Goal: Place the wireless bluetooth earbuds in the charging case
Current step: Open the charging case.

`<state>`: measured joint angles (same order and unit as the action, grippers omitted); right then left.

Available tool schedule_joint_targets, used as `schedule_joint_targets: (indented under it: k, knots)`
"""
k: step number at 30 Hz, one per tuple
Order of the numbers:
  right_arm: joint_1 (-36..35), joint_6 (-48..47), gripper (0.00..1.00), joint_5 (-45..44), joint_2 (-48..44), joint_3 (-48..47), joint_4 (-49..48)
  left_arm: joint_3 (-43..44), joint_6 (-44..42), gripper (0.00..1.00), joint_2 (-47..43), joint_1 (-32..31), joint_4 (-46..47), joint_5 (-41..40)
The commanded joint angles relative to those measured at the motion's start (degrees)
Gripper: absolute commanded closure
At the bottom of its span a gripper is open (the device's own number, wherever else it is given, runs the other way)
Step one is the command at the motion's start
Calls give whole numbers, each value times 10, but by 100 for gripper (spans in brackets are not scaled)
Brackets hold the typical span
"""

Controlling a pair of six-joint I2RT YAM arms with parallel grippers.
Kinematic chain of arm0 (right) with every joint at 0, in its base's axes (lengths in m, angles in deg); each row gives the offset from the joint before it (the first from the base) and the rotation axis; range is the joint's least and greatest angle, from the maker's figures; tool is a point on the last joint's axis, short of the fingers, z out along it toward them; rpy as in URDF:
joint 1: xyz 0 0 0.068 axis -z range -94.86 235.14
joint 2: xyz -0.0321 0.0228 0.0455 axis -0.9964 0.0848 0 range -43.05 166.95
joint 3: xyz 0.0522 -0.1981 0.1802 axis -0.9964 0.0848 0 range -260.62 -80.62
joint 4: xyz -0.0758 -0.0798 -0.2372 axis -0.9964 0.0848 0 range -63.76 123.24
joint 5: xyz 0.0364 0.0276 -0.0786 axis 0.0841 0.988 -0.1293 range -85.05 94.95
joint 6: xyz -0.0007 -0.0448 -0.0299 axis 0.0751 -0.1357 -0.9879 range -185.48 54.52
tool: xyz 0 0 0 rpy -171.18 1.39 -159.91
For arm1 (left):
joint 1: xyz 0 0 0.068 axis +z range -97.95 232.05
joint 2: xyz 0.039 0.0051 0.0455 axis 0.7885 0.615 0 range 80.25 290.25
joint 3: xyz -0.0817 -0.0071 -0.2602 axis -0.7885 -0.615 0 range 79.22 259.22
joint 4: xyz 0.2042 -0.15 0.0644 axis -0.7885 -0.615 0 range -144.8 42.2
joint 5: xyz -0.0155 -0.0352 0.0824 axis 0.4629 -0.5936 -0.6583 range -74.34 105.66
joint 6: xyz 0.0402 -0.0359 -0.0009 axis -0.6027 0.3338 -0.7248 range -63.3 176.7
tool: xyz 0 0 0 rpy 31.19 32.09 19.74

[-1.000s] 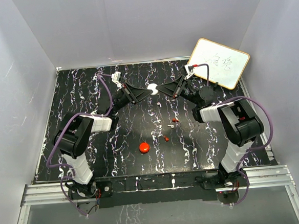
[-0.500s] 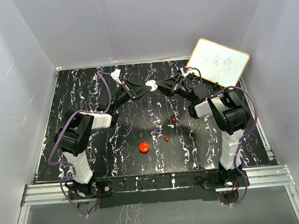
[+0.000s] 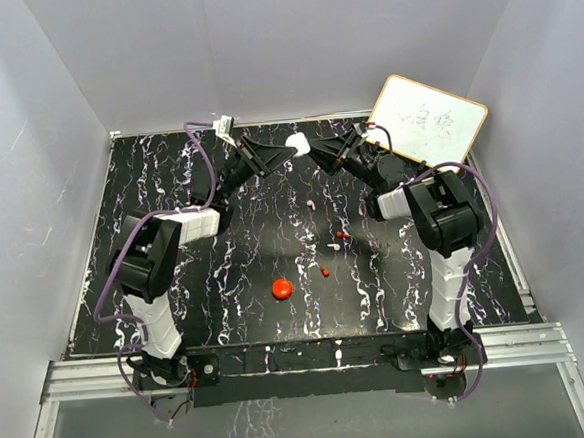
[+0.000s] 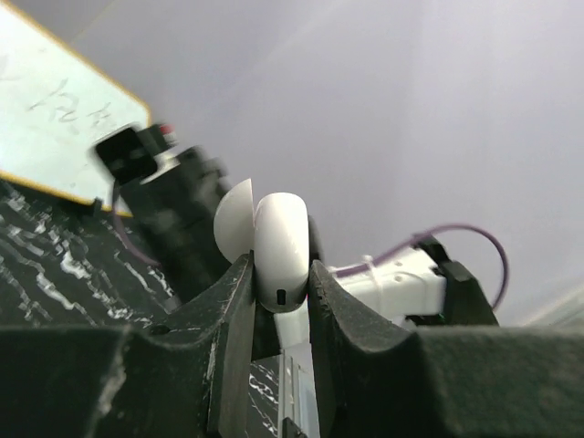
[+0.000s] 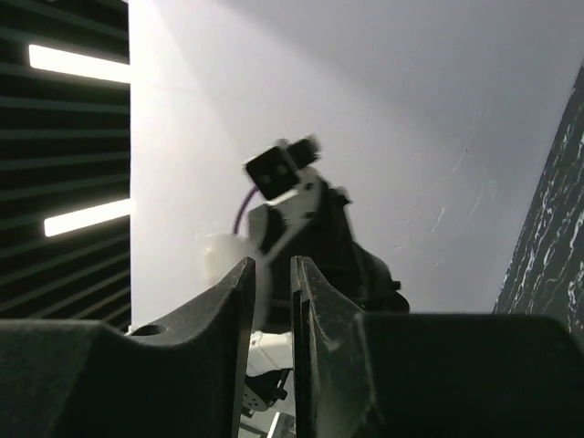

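We hold the charging case [image 4: 278, 233] aloft, above the far side of the table [image 3: 159, 178].
Our left gripper [image 4: 280, 285] pinches the white case. Our right gripper [image 5: 272, 274] sits just beside it, fingers nearly together; they grip nothing. The earbuds [image 3: 341, 235], two red and two whitish, lie mid-table near a red puck [image 3: 282, 288].
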<state>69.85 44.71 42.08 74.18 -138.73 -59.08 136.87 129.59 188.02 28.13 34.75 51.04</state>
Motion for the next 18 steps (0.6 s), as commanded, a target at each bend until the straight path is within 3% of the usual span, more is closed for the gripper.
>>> schedule_joint_targets:
  k: [1,10,18]
  knots:
    - [-8,9,96,11,42,-10,-187,56,7,100,-32,-18,200,30]
    - [-8,-6,90,3,40,0,-184,43,3,100,-39,-19,199,25]
    - [22,-137,78,28,-34,74,-117,-3,-6,100,-63,-7,199,13]
